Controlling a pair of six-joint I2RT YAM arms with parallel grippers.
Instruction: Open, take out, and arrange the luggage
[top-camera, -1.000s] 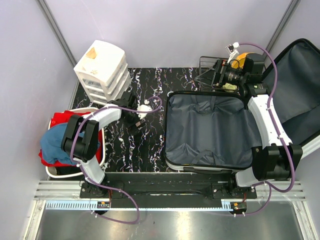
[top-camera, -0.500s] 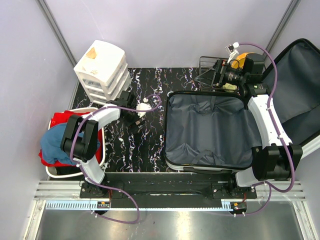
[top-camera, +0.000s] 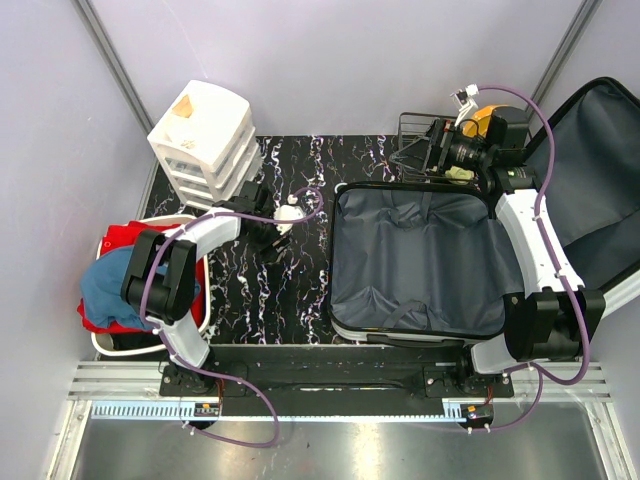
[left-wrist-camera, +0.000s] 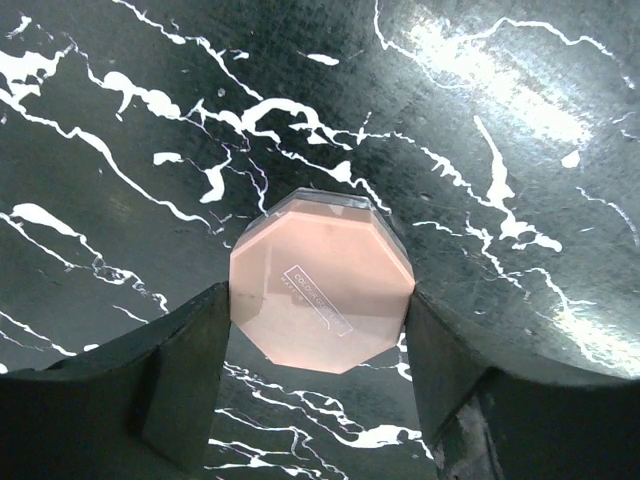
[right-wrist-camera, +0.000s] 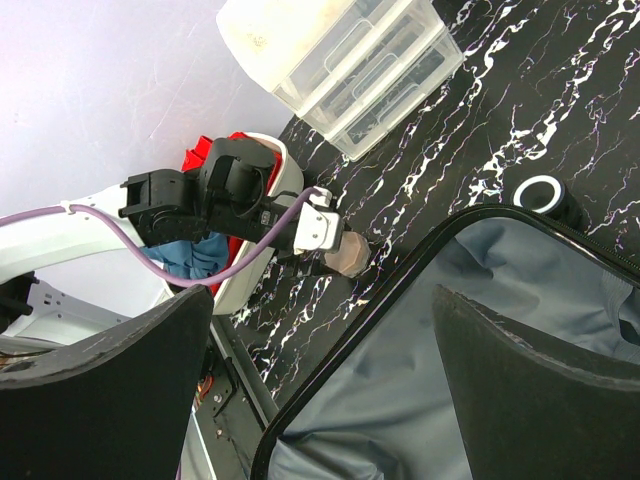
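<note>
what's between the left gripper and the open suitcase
Only bare black marble-patterned tabletop: in the top view nothing stands between the left gripper, its fingers flanking a pink octagonal case, and the open grey-lined hard-shell suitcase.

The luggage (top-camera: 420, 265) lies wide open, dark grey lining showing.

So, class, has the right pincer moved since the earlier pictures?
No. The right pincer still sits beside the wire basket, at the open suitcase's far edge.
</note>
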